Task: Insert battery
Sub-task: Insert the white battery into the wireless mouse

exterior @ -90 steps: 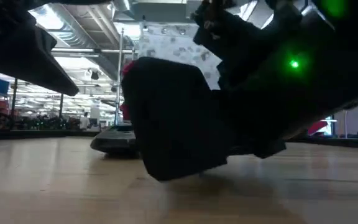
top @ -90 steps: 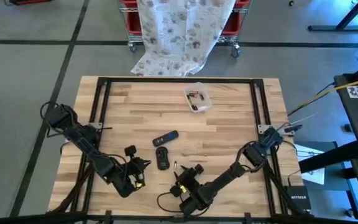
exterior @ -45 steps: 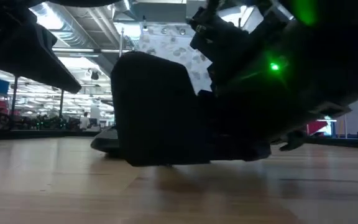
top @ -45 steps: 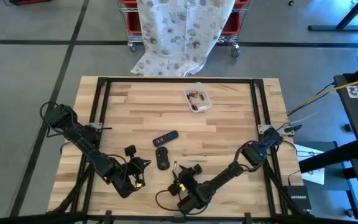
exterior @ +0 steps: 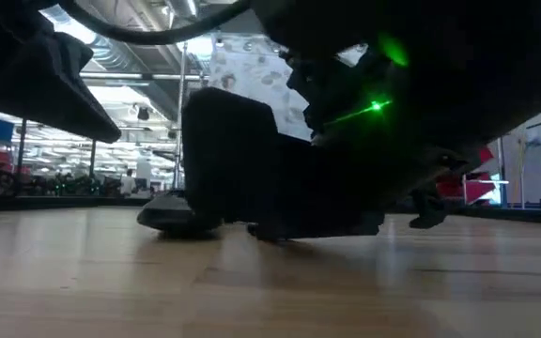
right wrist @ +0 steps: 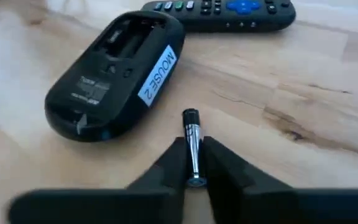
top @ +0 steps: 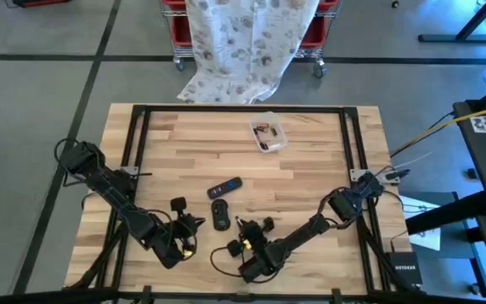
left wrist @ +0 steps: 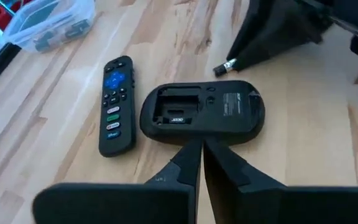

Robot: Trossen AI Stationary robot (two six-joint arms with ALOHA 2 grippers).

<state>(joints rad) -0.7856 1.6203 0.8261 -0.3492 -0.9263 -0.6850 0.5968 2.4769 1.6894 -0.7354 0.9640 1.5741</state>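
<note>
Holding the battery [right wrist: 191,146] pinched between its fingers, our right gripper [top: 240,236] sits at lower centre of the high view, just right of and below the mouse [top: 219,214]. In the right wrist view the mouse [right wrist: 114,74] lies overturned at upper left, its open bay at the far end, and the battery's long axis points past it, so we judge a swing across is needed. Our left gripper [left wrist: 199,163] waits nearby, fingers closed on nothing, the remote [left wrist: 115,104] beside the mouse.

High view: straight down, far, whole table [top: 310,181]. Low view: tabletop level, close. Wrist views: close, opposite sides, sharing mouse [left wrist: 202,114] and remote [left wrist: 115,104].
</note>
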